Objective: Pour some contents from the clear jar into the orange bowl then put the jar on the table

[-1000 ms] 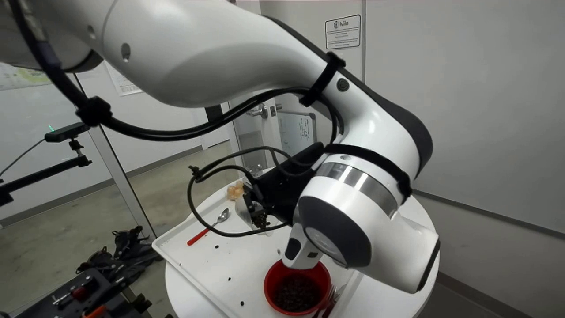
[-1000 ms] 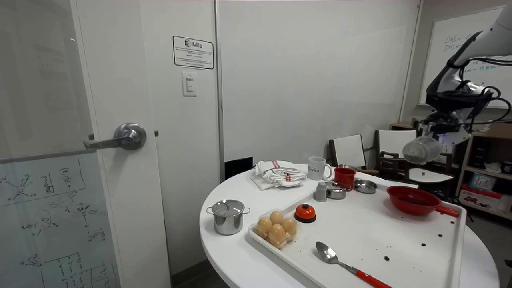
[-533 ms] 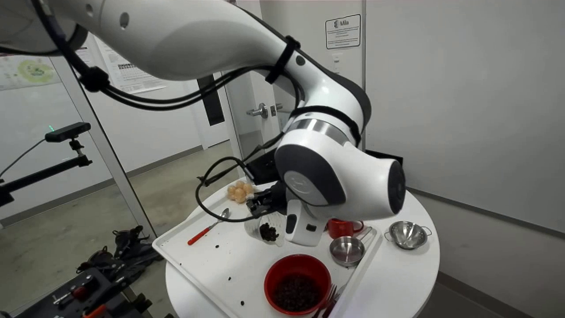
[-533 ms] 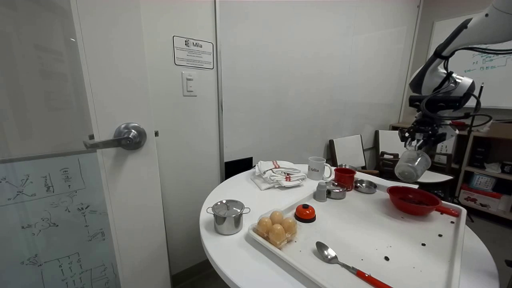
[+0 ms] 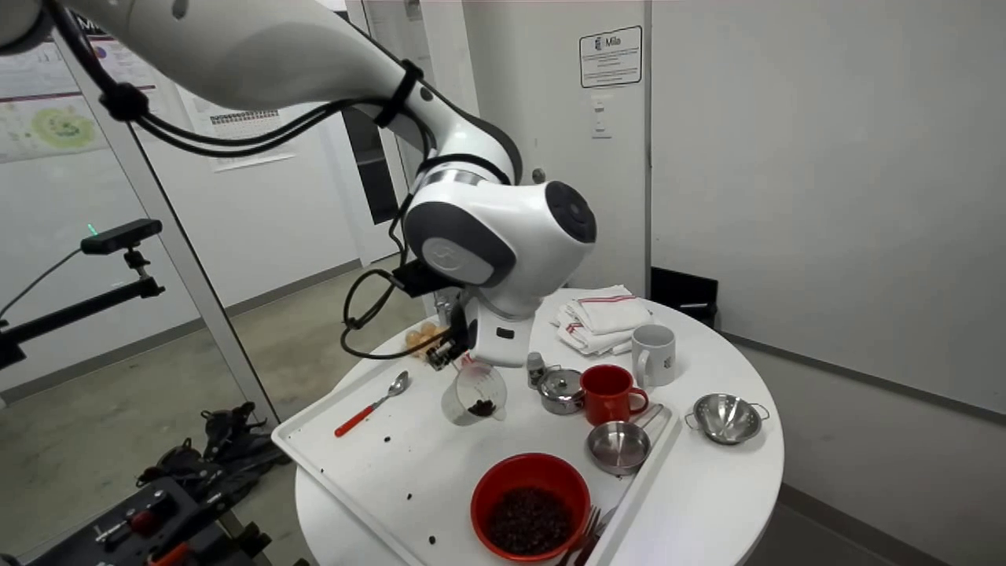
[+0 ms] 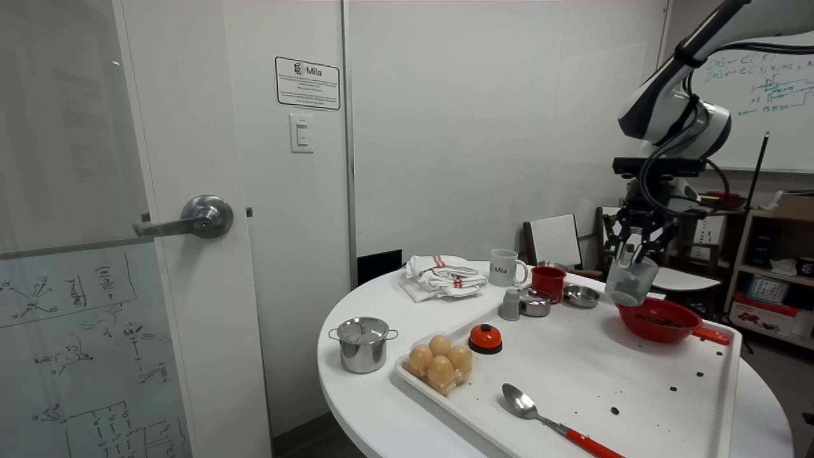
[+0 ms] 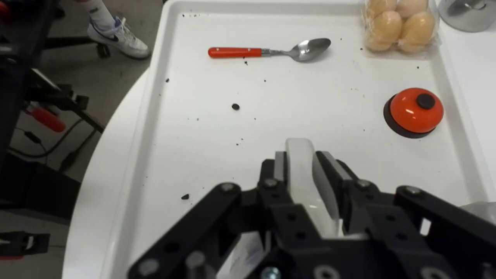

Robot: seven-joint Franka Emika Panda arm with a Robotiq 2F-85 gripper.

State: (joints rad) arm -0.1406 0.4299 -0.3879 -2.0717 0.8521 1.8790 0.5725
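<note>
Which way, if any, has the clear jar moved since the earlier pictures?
Yes. In an exterior view, the clear jar has shifted left and down in the picture, toward the red mug.

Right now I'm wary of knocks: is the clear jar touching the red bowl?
Apart: in an exterior view, the white tray shows between the clear jar and the red bowl.

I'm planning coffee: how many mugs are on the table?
2: the red mug, next to the small lidded pot, and the pale mug, beside the folded towels.
</note>
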